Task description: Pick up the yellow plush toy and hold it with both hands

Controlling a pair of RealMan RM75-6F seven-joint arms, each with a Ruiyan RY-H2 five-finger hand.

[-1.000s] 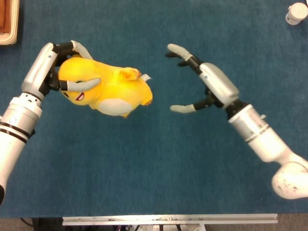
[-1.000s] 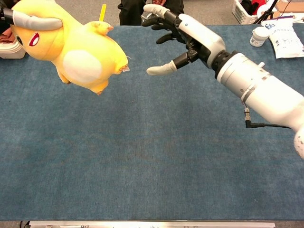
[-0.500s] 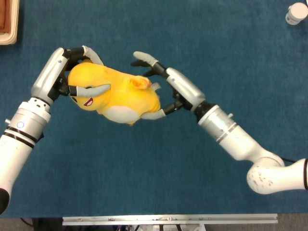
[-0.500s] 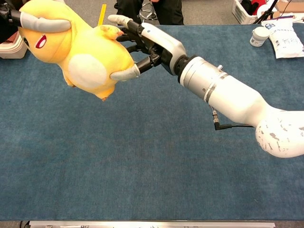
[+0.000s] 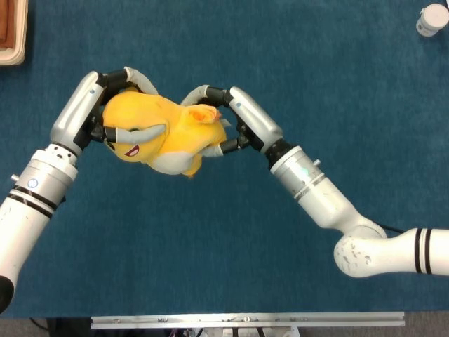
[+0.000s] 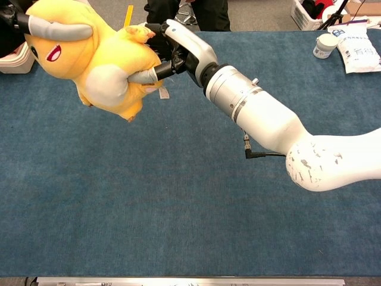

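The yellow plush toy (image 5: 165, 133) hangs in the air above the blue table, with a white belly and a red open mouth. My left hand (image 5: 105, 98) grips its head end from the left, one finger across the face. My right hand (image 5: 228, 119) grips its rear end from the right, fingers pressed into the body. In the chest view the yellow plush toy (image 6: 89, 56) fills the upper left, the right hand (image 6: 172, 50) wraps its back end, and a grey finger of the left hand (image 6: 9, 21) shows across its face.
A white jar (image 5: 431, 19) stands at the far right corner, with a white packet (image 6: 359, 50) beside it in the chest view. A pale tray (image 5: 12, 31) sits at the far left edge. A metal rail (image 5: 245, 320) runs along the table's front edge.
My right hand swept left from open air and closed its fingers on the toy's rear. The left hand shifted slightly right with the toy's head still in it.
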